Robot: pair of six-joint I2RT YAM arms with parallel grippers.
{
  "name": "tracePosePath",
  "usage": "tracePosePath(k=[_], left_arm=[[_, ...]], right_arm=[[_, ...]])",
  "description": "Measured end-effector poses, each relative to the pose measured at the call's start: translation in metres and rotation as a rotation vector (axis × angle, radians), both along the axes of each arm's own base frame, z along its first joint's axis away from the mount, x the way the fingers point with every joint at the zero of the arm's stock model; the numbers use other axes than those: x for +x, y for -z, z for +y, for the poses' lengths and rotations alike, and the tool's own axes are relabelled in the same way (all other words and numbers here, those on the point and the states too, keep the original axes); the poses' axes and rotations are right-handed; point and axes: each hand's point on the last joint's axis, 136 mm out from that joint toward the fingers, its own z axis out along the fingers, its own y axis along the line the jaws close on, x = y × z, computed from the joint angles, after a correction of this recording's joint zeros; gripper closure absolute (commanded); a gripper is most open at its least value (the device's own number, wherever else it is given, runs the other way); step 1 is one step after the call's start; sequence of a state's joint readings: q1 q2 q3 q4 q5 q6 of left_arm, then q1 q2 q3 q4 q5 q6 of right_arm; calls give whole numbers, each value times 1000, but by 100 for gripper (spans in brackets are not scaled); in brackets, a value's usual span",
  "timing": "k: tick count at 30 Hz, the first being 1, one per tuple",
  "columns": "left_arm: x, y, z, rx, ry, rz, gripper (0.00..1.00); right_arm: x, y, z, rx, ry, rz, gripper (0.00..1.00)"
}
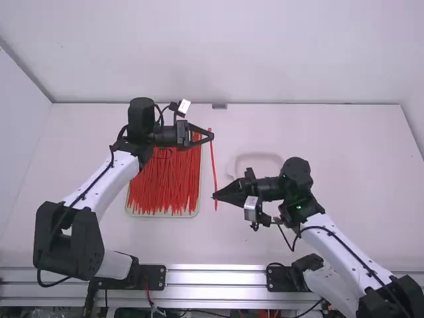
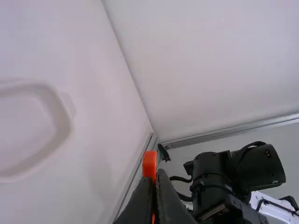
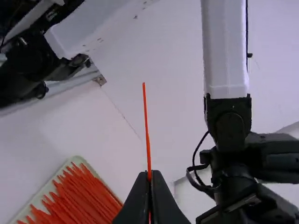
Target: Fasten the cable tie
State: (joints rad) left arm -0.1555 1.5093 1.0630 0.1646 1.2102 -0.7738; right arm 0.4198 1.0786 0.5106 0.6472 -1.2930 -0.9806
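A: Where's the cable tie being held?
B: Over the table, just beside the tray — one end is pinched by the left gripper, fingers closed; the other's clamped tight by the right gripper.

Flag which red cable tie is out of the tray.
The single cable tie held by left end effector and right end effector; the others lie heaped in the tray.

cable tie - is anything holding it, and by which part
Both grippers hold the red cable tie: the left gripper pinches it just short of its blocky head, and the right gripper pinches it near the thin tail end.
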Motion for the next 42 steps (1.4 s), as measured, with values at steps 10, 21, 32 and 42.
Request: tracePosePath(k=[10, 21, 32, 42], left_arm=[[0, 0, 0, 6, 5, -36, 98], [3, -8, -1, 36, 33, -311, 98], [8, -48, -2, 24, 43, -782, 98], [-11, -63, -5, -14, 141, -994, 98]], right_arm=[[9, 3, 1, -18, 51, 80, 100], [6, -20, 0, 23, 33, 175, 100], [36, -84, -8, 249, 173, 626, 100], [80, -75, -16, 351, 298, 1132, 100]])
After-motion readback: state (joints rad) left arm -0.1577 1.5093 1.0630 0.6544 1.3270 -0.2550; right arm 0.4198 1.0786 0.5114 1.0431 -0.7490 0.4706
